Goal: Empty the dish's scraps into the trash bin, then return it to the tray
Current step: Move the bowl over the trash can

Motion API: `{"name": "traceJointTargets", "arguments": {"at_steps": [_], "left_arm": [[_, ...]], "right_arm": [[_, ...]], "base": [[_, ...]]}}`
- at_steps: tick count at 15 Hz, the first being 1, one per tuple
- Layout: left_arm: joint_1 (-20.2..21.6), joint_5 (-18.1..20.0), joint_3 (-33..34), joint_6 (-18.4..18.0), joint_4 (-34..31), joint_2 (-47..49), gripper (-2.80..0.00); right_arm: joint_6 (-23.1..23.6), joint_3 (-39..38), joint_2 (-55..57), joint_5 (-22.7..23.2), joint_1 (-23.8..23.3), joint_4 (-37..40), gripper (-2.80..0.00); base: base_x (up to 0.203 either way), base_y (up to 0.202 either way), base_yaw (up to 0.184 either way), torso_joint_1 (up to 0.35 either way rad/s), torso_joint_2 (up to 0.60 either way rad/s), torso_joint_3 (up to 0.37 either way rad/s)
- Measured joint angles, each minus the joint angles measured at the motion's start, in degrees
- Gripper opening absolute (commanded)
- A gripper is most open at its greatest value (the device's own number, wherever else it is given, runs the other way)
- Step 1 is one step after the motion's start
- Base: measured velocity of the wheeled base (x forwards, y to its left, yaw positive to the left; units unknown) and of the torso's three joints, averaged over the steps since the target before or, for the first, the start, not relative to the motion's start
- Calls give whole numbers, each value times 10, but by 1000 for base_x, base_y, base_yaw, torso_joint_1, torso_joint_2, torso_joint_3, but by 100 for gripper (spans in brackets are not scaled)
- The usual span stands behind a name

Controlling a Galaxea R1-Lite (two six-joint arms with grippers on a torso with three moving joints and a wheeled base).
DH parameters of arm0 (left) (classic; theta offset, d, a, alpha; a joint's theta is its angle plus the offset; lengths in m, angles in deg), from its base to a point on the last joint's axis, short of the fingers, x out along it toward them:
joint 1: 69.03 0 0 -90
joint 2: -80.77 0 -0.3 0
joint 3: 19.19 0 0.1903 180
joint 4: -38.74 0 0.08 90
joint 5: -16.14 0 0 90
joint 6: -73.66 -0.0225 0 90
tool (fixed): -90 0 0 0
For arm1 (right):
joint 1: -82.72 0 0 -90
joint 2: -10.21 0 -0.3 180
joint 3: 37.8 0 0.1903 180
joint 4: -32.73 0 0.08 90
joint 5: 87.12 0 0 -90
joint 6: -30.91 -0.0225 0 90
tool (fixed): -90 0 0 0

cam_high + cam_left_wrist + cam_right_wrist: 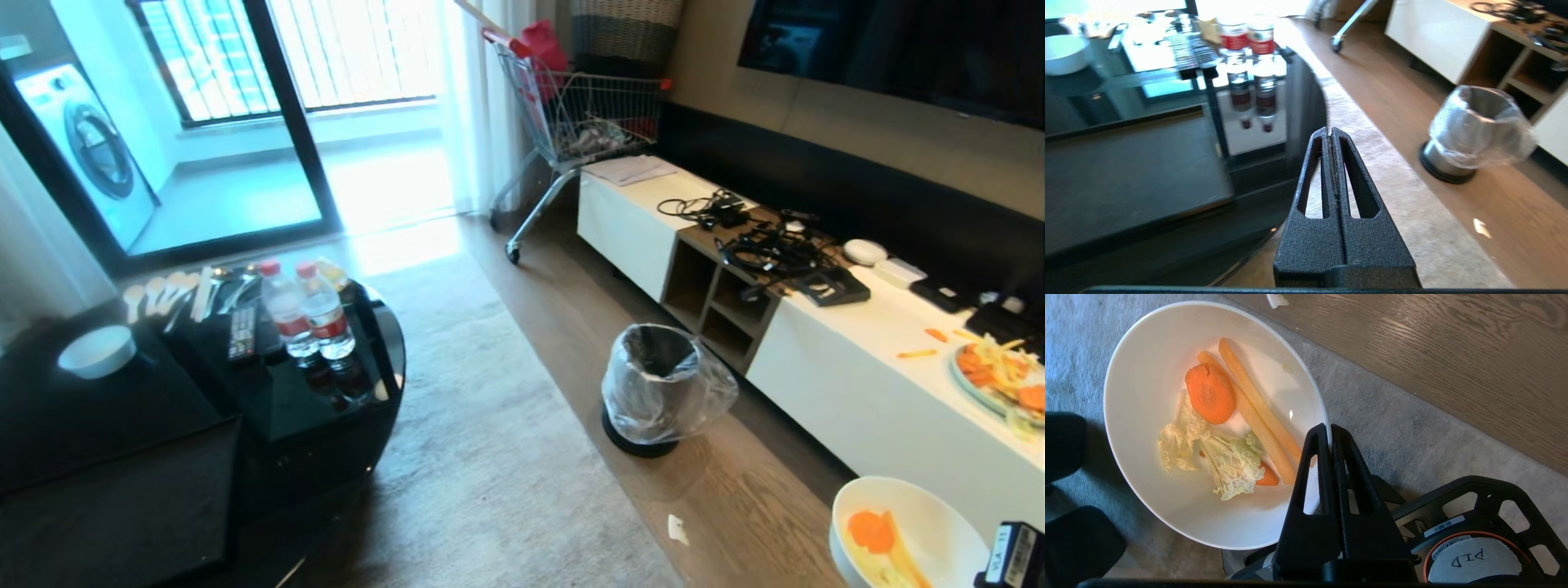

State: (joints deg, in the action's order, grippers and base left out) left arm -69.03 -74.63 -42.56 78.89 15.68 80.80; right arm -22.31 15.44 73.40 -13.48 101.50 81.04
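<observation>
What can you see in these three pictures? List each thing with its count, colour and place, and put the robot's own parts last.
dish: one, white, held over the carpet edge
scraps: carrot slice, orange sticks, pale cabbage, inside the dish
trash bin: one, metallic, clear bag liner, on the wood floor
tray: one, matte black, on the round table
small bowl: one, white, on the table
water bottles: two, clear with red labels, on the table
remote controls: two, black, beside the bottles
shopping cart: one, metal, by the window
plate of food: one, on the white cabinet
right claw: shut on the dish rim
left claw: shut, empty, beside the table
</observation>
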Motion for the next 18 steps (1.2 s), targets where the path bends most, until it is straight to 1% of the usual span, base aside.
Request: {"name": "traceJointTargets", "arguments": {"at_steps": [3, 5, 12, 18], "left_arm": [[0, 0, 0, 0, 0, 0, -280], [0, 0, 0, 0, 0, 0, -280], [0, 0, 0, 0, 0, 0, -280], [0, 0, 0, 0, 0, 0, -280]], "right_arm": [[0, -4, -4, -1, -1, 3, -280], [0, -8, -7, -2, -1, 5, -280], [-1, -10, -23, -2, -3, 21, -280], [-2, -14, -32, 0, -2, 16, -280]], "base": [[-1, 10, -161, 3, -2, 3], [2, 3, -90, 0, 1, 4], [0, 0, 0, 0, 0, 0], [0, 0, 0, 0, 0, 0]]}}
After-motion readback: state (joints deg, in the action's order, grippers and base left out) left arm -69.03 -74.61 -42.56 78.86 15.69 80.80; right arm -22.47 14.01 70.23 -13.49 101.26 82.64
